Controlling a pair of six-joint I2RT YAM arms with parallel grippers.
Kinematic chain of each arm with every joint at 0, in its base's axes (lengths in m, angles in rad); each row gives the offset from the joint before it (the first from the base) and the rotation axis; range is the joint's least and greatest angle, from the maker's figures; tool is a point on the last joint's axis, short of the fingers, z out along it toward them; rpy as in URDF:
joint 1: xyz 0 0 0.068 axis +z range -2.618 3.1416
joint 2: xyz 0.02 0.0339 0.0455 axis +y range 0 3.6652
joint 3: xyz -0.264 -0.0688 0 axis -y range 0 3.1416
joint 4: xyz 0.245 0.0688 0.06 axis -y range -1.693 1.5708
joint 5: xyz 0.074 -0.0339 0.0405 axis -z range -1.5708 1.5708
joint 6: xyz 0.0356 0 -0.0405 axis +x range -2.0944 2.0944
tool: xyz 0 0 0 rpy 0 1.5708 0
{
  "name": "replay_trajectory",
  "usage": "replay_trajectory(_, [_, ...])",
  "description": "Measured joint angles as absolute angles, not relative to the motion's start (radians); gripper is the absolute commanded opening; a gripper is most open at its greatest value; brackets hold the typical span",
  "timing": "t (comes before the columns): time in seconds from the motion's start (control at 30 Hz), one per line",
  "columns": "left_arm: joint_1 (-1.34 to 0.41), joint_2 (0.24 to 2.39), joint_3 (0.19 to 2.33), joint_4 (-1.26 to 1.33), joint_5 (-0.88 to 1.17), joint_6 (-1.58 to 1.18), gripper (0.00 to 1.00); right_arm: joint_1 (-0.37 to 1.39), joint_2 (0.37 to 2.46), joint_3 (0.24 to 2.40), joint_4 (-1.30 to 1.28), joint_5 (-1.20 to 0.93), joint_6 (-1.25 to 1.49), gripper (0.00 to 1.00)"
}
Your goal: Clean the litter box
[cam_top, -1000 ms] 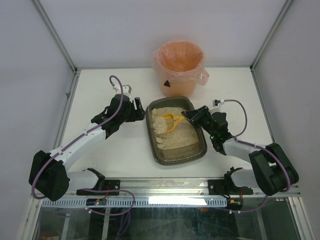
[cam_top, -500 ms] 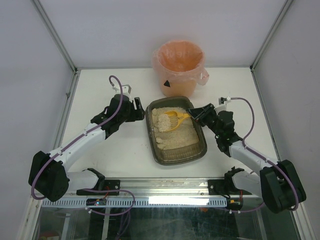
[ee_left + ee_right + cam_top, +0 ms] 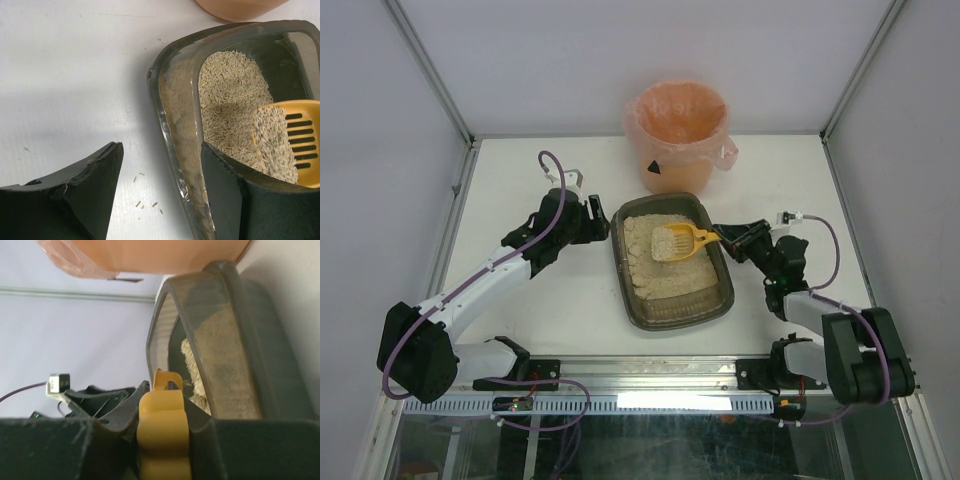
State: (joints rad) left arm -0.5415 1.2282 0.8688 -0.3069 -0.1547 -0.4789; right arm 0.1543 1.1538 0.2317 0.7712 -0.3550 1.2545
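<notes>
The litter box (image 3: 670, 319) sits mid-table (image 3: 555, 300), long side running away from the arms, just in front of the pink-lined bin (image 3: 677, 135), with beige litter covering its floor. The left gripper (image 3: 162, 150) is partly open and hangs above the box's left wall: one finger (image 3: 95, 185) is over the table clear of the wall, the other is over the box. The right gripper (image 3: 161, 395) is clamped on the handle of the scoop (image 3: 682, 240), which carries litter over the box's far half. A few grains (image 3: 145, 202) lie on the table.
</notes>
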Motion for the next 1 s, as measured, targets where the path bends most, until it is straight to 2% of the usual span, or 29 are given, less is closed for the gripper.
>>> replay_trajectory(0.33, [-0.542, 1.229, 0.869, -0.307, -0.154, -0.479, 0.64, 0.039, 1.281, 0.159, 1.069, -0.506, 1.426, 0.0])
replay_trajectory(1.0, [-0.542, 1.244, 0.869, -0.291, -0.127, -0.482, 0.62, 0.006, 1.432, 0.166, 1.301, -0.583, 1.522, 0.0])
